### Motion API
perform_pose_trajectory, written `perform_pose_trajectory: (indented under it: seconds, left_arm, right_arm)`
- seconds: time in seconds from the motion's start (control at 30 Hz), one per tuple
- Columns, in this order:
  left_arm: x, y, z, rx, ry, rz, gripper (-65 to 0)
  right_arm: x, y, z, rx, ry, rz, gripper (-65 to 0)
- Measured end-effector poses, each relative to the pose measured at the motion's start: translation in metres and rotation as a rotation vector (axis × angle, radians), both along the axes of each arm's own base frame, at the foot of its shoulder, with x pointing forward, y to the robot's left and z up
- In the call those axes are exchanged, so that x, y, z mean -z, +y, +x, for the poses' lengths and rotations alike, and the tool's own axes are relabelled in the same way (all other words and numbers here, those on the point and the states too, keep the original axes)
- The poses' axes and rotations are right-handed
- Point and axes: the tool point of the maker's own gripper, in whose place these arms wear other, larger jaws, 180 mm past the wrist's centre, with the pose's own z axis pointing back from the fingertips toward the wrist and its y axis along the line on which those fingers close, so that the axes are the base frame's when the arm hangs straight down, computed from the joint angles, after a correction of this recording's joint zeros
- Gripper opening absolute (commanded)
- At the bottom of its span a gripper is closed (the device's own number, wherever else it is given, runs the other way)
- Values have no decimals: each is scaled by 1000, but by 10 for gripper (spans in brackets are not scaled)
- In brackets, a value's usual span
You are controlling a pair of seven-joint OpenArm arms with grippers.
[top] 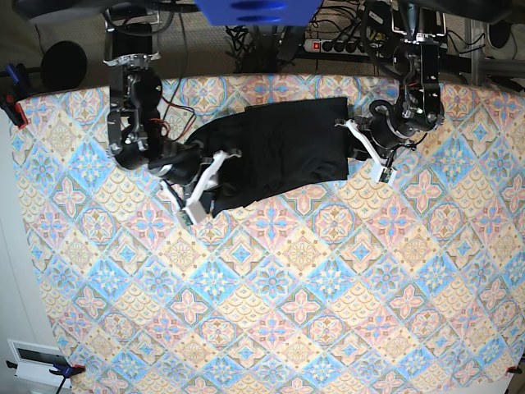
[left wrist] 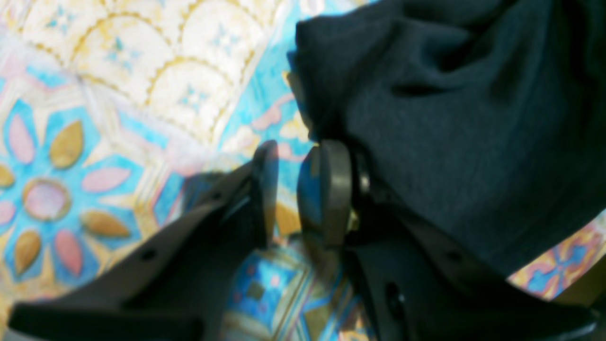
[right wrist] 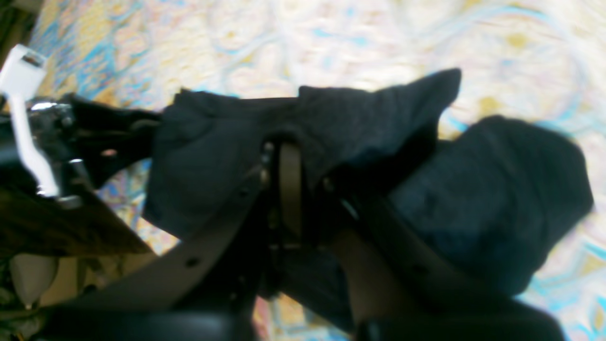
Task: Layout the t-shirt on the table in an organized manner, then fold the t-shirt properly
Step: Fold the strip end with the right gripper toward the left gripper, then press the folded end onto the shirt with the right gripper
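The black t-shirt [top: 279, 152] lies partly spread and rumpled near the far edge of the patterned table [top: 271, 287]. My right gripper [top: 213, 167] is at the shirt's left end in the base view. In the right wrist view this gripper [right wrist: 307, 189] is shut on a bunch of the t-shirt [right wrist: 497, 199], which drapes over both fingers. My left gripper [top: 349, 137] is at the shirt's right edge. In the left wrist view it [left wrist: 288, 189] is open, with bare table [left wrist: 94, 142] showing between the pads. The t-shirt [left wrist: 473, 142] rests against the outside of its right finger.
A power strip and cables [top: 336, 41] lie beyond the table's far edge. Clamps [top: 12, 103] grip the table's left edge, and a white box [top: 33, 361] sits off its near left corner. The patterned cloth stretches bare toward the near side.
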Motion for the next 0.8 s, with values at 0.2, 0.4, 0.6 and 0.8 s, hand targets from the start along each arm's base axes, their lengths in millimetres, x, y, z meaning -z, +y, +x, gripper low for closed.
perform_pose_trajectory:
  seconds: [0.2,0.4,0.6,0.8]
  left_arm:
    - [4,-1,7,-17,2,-38,-509]
    - [4,-1,8,-19,0,-40,-509]
    - [4,-1,8,-19,0,-39,-509]
    - [5,-8,7,-21,2,-54,-509]
  right_arm:
    - [-3,45,-6,-57,8,83,-650]
    - [-10,69,7,-93,5,115,-650]
    - [-8,76,15,-98,12,115,-650]
    - [-11,99,14,-155,-7,134,-650]
